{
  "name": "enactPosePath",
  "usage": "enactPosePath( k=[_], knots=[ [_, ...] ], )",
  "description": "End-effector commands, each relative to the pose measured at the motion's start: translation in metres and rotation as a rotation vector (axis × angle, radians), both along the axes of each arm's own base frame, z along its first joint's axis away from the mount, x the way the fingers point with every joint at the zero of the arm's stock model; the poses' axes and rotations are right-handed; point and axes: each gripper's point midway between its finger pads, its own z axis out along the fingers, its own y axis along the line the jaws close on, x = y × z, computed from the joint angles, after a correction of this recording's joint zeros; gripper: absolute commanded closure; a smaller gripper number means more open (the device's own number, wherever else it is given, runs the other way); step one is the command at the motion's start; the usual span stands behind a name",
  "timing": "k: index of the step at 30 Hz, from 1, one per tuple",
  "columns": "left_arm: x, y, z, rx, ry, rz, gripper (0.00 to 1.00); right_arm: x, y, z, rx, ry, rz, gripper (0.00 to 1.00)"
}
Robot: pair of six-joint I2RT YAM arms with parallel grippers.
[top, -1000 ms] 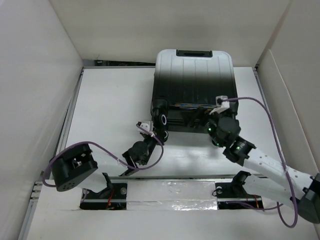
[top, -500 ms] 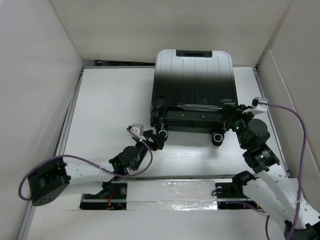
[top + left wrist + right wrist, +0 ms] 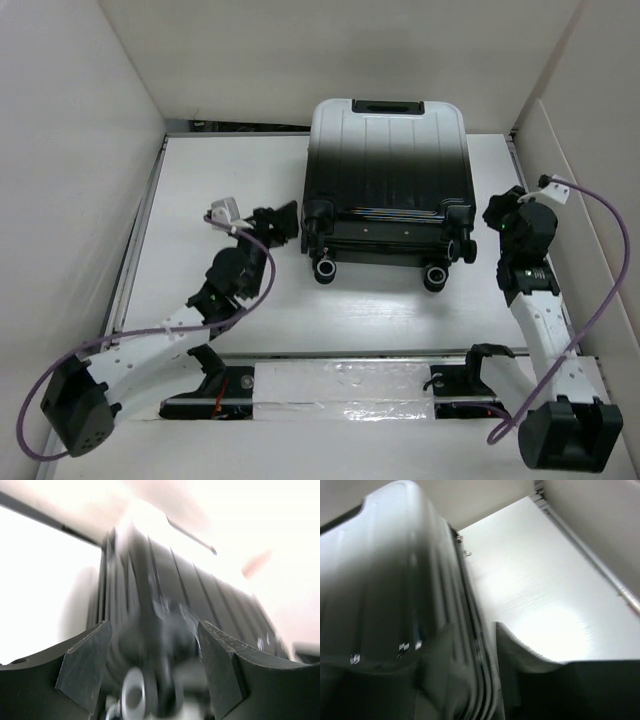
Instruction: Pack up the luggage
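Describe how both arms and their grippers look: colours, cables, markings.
Left arm and right arm: white links, black joints and bases. A loose purple cable runs along each. Left gripper and right gripper are black, with flat dark fingers. No markings legible.

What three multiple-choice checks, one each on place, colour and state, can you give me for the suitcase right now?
1. The suitcase has its wheels at: A) the far side B) the near side C) the left side.
2. Its far end is: A) pink B) silver-white C) red.
3. The suitcase is: A) open B) standing upright C) shut, lying flat.

Answers: B, the wheels sit at the end nearest the arms' side; B, it fades from black by the wheels to silver-white; C, its ribbed side faces up with no lining showing.
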Motion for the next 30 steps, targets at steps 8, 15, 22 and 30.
enactPosePath(
  k=[8,15,22,30],
  knots=[
    [0.108,0.019,-0.017,-0.088,0.167,0.0,0.32,0.074,-0.017,-0.014,0.098,0.016,0.071,0.79],
    [0.139,0.0,-0.058,-0.043,0.266,-0.046,0.31,0.116,0.005,-0.054,0.152,0.112,0.211,0.62],
    [0.151,-0.022,-0.079,-0.01,0.317,-0.146,0.32,0.149,0.048,-0.087,0.138,0.242,0.4,0.6],
    [0.104,-0.051,-0.075,0.022,0.257,-0.195,0.33,0.171,0.137,-0.089,0.044,0.289,0.636,0.6]
  ],
)
